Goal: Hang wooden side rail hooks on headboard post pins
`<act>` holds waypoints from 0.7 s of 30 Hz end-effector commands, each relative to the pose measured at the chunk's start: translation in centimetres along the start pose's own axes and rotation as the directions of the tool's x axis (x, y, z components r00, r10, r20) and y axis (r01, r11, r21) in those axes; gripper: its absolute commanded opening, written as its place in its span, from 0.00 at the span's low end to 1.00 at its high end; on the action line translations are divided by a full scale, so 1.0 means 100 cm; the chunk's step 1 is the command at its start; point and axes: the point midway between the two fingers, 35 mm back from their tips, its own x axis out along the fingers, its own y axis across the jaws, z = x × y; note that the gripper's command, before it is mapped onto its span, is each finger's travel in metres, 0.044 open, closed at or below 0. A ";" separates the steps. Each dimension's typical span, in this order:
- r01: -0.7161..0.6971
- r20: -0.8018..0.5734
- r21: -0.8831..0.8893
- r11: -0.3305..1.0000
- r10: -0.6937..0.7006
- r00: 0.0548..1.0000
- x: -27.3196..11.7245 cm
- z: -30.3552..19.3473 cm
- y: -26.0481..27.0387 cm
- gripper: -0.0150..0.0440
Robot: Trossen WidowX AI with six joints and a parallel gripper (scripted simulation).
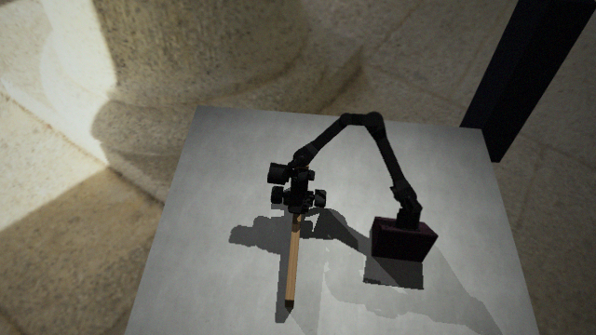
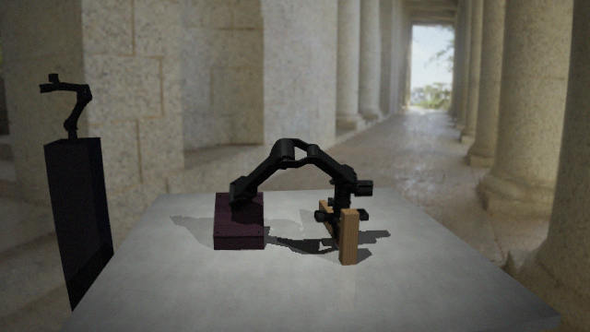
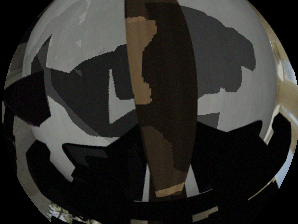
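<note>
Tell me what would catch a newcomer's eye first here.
The black arm arching over the pale table would likely draw the eye first, its base on a dark reddish box and its gripper shut on a wooden piece. Next, in the exterior view, come the upright wooden face near the table's middle and, at far left, a second black arm atop a tall dark pedestal.

Rail tan, wood-grained; table grey; arm black; base block dark purple

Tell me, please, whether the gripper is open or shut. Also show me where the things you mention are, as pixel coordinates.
Shut on the wooden rail (image 1: pixel 292 261) (image 3: pixel 170 90): the wrist view shows it between the fingers.
</note>
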 end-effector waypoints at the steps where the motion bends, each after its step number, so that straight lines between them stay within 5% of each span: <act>1: 0.009 -0.001 0.000 1.000 -0.009 1.000 -0.003 -0.002 -0.002 0.25; 21: 0.008 -0.001 0.000 1.000 -0.008 1.000 -0.003 -0.004 -0.001 0.25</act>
